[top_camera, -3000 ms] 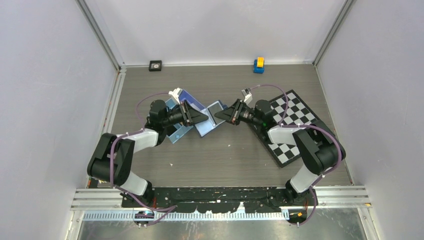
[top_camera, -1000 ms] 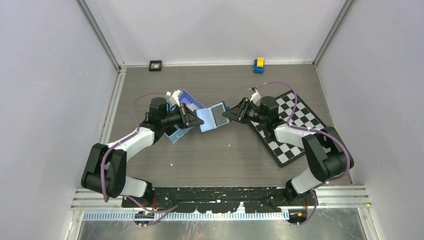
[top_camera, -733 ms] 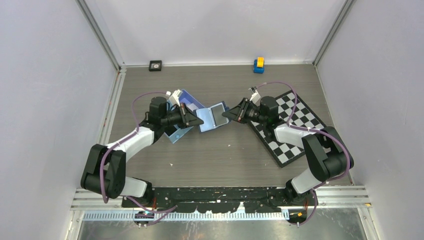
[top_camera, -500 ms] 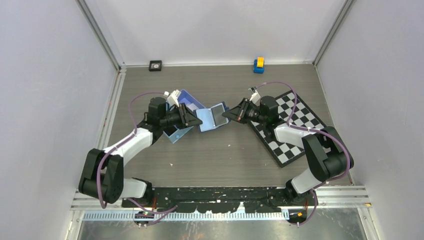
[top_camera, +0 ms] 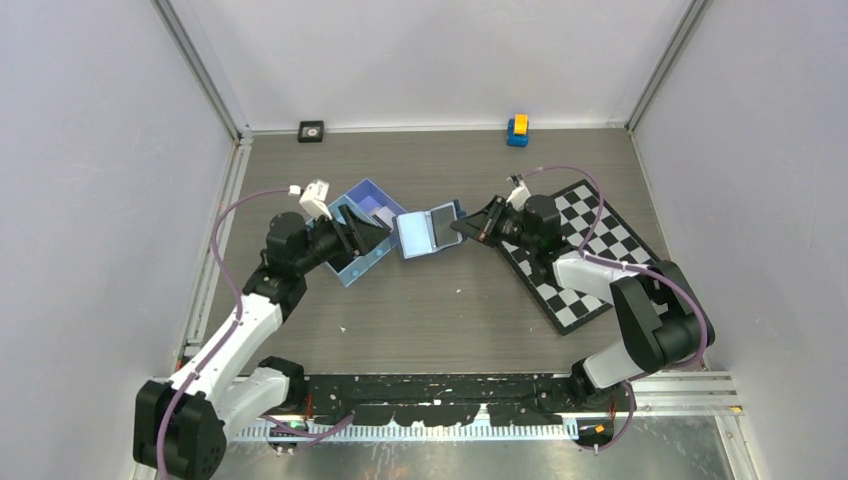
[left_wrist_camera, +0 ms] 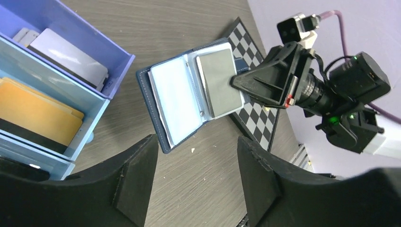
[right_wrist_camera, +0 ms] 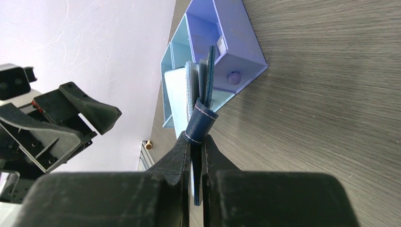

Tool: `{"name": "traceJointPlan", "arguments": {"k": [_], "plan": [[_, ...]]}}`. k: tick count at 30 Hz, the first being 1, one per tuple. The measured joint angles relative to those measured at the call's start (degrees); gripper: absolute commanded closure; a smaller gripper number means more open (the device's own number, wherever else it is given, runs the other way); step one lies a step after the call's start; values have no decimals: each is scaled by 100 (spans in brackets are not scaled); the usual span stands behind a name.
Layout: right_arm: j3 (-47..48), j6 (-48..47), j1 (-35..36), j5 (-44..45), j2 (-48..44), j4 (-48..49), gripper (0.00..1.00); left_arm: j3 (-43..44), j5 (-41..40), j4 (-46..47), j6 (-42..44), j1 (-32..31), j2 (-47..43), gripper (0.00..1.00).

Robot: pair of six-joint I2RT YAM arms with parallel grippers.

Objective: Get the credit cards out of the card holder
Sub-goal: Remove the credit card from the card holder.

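Observation:
The card holder lies open like a book, navy outside and light blue inside. A grey credit card sits on its right page. My right gripper is shut on the holder's right edge, and the navy edge shows pinched between the jaws. My left gripper is open and empty over the tray, a short way left of the holder; its fingers frame bare table. An orange-gold card and a pale grey card lie in the tray.
The light-blue and purple three-compartment tray stands just left of the holder, also in the right wrist view. A checkerboard mat lies under the right arm. A yellow-blue block and a small black object sit by the back wall.
My left arm has drawn back to the left, away from the holder's left edge, with its gripper open. The right gripper and holder have shifted slightly right.

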Motion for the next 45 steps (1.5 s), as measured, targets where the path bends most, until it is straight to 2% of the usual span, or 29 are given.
{"name": "traceJointPlan", "arguments": {"k": [2, 5, 14, 21, 32, 45], "plan": [[-61, 66, 0, 0, -11, 122, 100, -299, 48, 372, -63, 0, -247, 45], [-179, 225, 2, -48, -9, 404, 100, -577, 289, 942, -149, -50, -140, 48], [-321, 627, 87, -271, 15, 1421, 99, -485, 1287, 2297, -586, -623, 1449, 48], [-330, 822, 214, -323, 129, 1856, 99, -376, 1659, 2815, -1001, -623, 1895, 51], [-330, 1191, 341, -455, 428, 2538, 100, -343, 2131, 3849, -1801, -413, 2378, 63], [-330, 1270, 435, -573, 501, 2671, 100, -428, 2345, 4979, -2603, -118, 2715, 66]]}}
